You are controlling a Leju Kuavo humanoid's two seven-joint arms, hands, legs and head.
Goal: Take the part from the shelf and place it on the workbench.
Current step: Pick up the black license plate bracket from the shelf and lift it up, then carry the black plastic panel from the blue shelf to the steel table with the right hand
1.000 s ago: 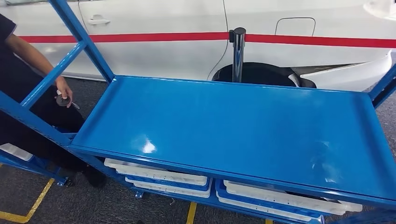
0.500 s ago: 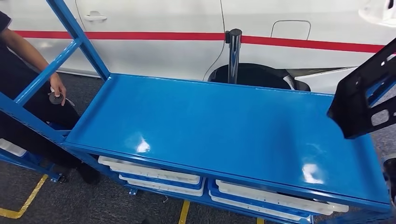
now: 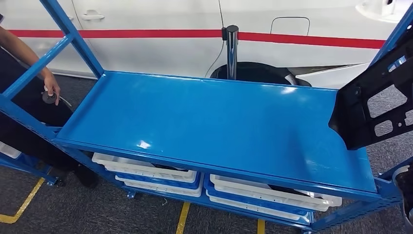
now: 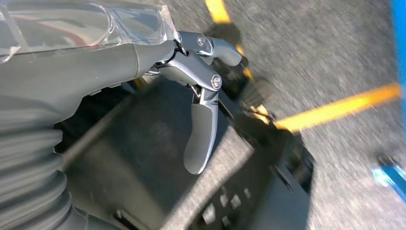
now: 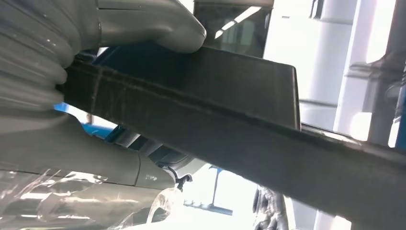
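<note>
A black flat part [image 3: 351,117] with several cut-outs hangs upright at the right end of the blue workbench top [image 3: 204,122], its lower edge just above the surface. In the right wrist view my right hand [image 5: 81,148] grips the black part [image 5: 215,105], thumb [image 5: 143,24] on one face, with the rest of the hand on the other. My left hand [image 4: 194,96] hangs over the grey floor, fingers apart, holding nothing.
A person stands at the left, a hand [image 3: 50,87] holding a small round dark thing. Blue frame posts [image 3: 73,36] rise at the left end. White trays [image 3: 156,171] lie below. A chrome post [image 3: 231,48] and white car [image 3: 160,17] stand behind.
The black part has come into the head view from the right and now stands lower over the workbench's right end. The whole picture has shifted, so the camera moved.
</note>
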